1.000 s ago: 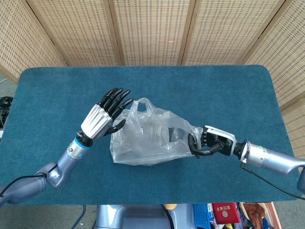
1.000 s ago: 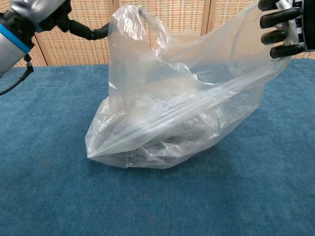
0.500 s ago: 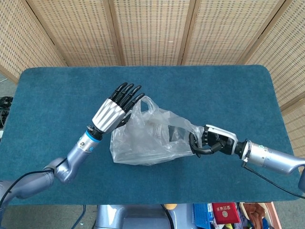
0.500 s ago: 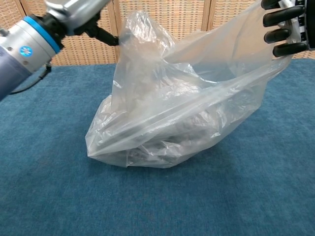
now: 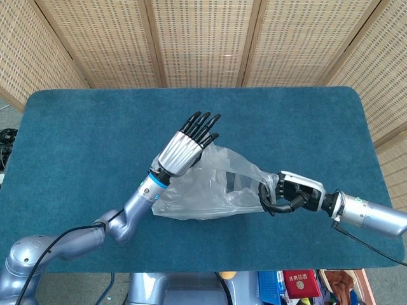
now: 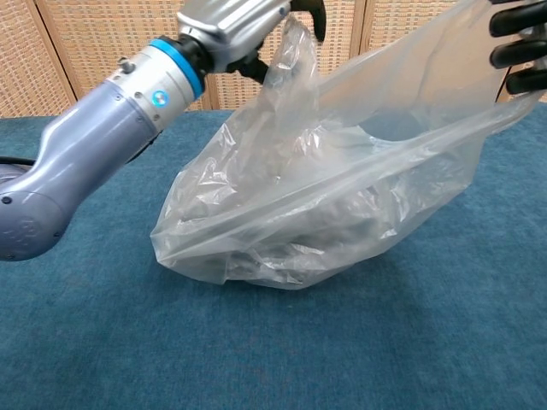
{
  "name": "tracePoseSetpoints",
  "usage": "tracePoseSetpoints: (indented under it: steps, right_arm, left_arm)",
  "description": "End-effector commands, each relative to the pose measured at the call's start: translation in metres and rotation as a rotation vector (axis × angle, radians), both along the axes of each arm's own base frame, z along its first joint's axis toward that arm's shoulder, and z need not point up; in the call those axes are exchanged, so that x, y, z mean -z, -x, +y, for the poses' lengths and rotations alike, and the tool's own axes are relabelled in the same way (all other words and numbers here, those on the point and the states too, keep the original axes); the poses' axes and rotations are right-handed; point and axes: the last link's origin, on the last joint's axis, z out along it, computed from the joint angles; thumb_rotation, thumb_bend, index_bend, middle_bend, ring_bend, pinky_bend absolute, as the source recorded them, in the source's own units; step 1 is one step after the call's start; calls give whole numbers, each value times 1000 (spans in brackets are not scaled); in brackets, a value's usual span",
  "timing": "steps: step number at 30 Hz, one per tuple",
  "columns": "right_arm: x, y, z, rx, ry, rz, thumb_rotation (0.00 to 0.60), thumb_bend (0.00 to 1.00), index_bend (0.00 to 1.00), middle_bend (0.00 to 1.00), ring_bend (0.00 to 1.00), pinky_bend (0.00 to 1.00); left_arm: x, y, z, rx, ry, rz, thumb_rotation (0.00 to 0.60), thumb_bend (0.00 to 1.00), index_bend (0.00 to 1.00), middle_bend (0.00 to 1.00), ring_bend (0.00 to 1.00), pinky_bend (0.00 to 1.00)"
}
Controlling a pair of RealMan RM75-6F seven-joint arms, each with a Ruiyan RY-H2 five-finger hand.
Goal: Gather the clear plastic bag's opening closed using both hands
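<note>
now, clear plastic bag (image 5: 210,184): crumpled, translucent, mouth stretched wide
left hand (image 5: 184,147): fingers half curled, together, over bag
right hand (image 5: 289,194): fingers curled, clamping bag's rim

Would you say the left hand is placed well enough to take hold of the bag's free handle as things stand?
Probably yes. The left hand sits right against the raised handle of the clear plastic bag, fingers half curled and the handle between them and the thumb, while the right hand grips the opposite edge.
</note>
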Motion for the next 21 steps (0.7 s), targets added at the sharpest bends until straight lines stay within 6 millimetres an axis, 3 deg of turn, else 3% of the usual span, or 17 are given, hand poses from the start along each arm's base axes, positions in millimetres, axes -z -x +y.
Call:
tracePoseSetpoints:
  steps: [1,5,12,21]
  right_arm:
    - [-2,1,2,-3,2,1,600,369,536,648,544,593]
    - [-3,1,2,-1,7,-1,600,369,536,648,544,593]
    - [1,-1,4,-6,-3,-2,600,369,536,648,544,592]
    - [5,-7,5,-8,7,9,600,368,536,648,544,593]
  left_arm:
    - [8,-12,-2,-7,-7,19,600,504,752,0,0,125]
    - [2,-11,-6,0,-27,11,600,549,838,0,0,130]
    - [-17,-1,-6,-4,-51,-57,600,552,832,0,2,133]
    - [-54,19,-18,88,-35,-439,600,552,852,0,3,131]
